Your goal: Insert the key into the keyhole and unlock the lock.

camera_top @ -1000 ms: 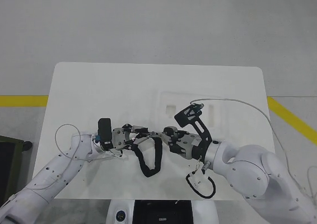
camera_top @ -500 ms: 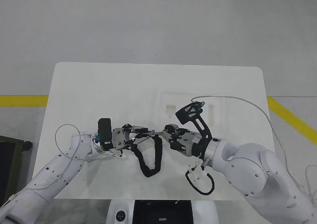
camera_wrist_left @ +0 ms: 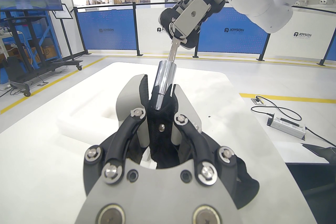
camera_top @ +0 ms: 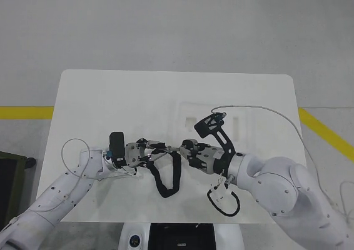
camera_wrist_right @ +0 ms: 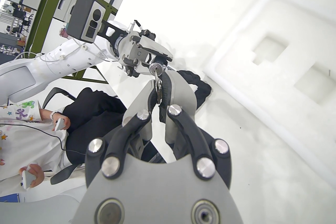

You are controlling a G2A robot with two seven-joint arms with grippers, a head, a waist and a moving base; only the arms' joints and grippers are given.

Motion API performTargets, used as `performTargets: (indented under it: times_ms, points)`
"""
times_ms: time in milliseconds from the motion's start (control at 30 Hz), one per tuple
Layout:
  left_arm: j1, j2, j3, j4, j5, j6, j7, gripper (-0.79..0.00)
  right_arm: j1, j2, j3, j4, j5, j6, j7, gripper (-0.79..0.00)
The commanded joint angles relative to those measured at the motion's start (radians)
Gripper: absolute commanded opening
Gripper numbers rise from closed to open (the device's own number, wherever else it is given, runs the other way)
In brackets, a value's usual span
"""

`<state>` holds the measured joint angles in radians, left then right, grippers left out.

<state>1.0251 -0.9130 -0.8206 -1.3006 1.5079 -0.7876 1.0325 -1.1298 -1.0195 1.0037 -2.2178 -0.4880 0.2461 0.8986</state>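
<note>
The lock is a chrome cylinder (camera_wrist_left: 164, 83) on a black cable loop (camera_top: 167, 178) that hangs below both arms. My left gripper (camera_wrist_left: 158, 93) is shut on the lock's black body, with the cylinder sticking out past its fingers. My right gripper (camera_wrist_right: 157, 93) is shut on the silver key (camera_wrist_right: 158, 89). The key's blade (camera_wrist_left: 173, 51) sits in the keyhole at the cylinder's end (camera_wrist_right: 155, 68). In the top view the two grippers meet tip to tip at the lock (camera_top: 169, 150) above the table's front middle.
A white foam tray (camera_top: 211, 119) with rectangular recesses lies on the white table (camera_top: 102, 100) just behind the grippers. A thin cable (camera_top: 258, 112) arcs over the right arm. A seated person shows off the table's edge in the right wrist view.
The right arm's wrist has turned slightly and edged a little toward the lock. The left arm has kept still.
</note>
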Motion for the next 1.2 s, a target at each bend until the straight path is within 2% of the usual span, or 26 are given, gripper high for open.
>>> performTargets:
  times_ms: [0, 567, 700, 800, 933, 1167]
  points:
    - [0.0, 0.0, 0.0, 0.0, 0.0, 0.0, 0.0, -0.785, 0.008, -0.002, -0.002, 0.004, 0.002, 0.001, 0.01, -0.785]
    - [0.0, 0.0, 0.0, 0.0, 0.0, 0.0, 0.0, -0.785, 0.069, -0.016, -0.014, 0.016, 0.001, 0.044, 0.084, -0.785]
    - [0.0, 0.0, 0.0, 0.0, 0.0, 0.0, 0.0, -0.785, 0.08, -0.012, 0.001, 0.012, 0.015, 0.013, 0.155, -0.785]
    - [0.009, 0.0, -0.009, -0.027, -0.003, 0.024, -0.047, -0.785, 0.086, -0.009, 0.025, 0.013, 0.047, -0.004, 0.204, -0.785]
    - [0.008, 0.009, -0.039, -0.046, 0.043, 0.019, -0.062, -0.785, 0.101, -0.001, 0.049, 0.026, 0.096, -0.039, 0.322, -0.785]
    - [-0.004, 0.042, -0.101, -0.082, 0.219, -0.009, -0.009, -0.785, 0.124, 0.003, 0.067, 0.073, 0.161, -0.075, 0.402, -0.785]
